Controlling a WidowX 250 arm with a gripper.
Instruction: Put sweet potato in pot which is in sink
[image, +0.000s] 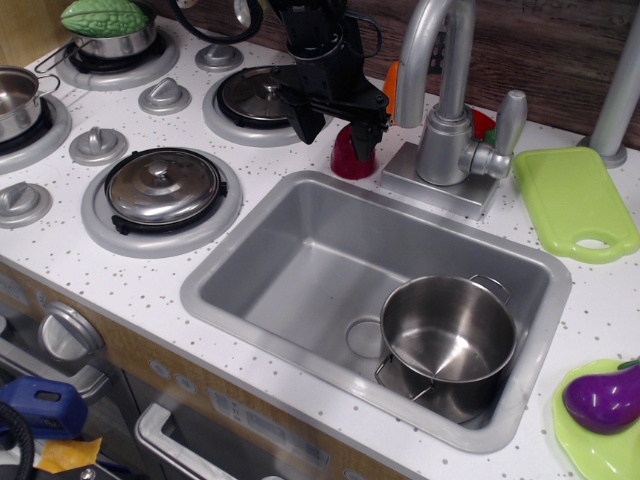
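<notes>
The dark red sweet potato (351, 158) stands on the speckled counter just behind the sink's back rim, left of the faucet base. My black gripper (335, 132) hangs over it with its jaws spread open; the right finger (364, 138) overlaps the top of the sweet potato, and the left finger is to its left. The shiny steel pot (450, 330) with wire loop handles stands empty in the front right corner of the grey sink (250, 290), next to the drain ring (362, 338).
The faucet (445, 100) rises right of the gripper, with an orange toy (392, 85) behind it. A green cutting board (575, 200) lies at the right, and a purple eggplant (603, 398) sits on a green plate. Steel lids (163, 187) (262, 95) cover two of the burners at the left.
</notes>
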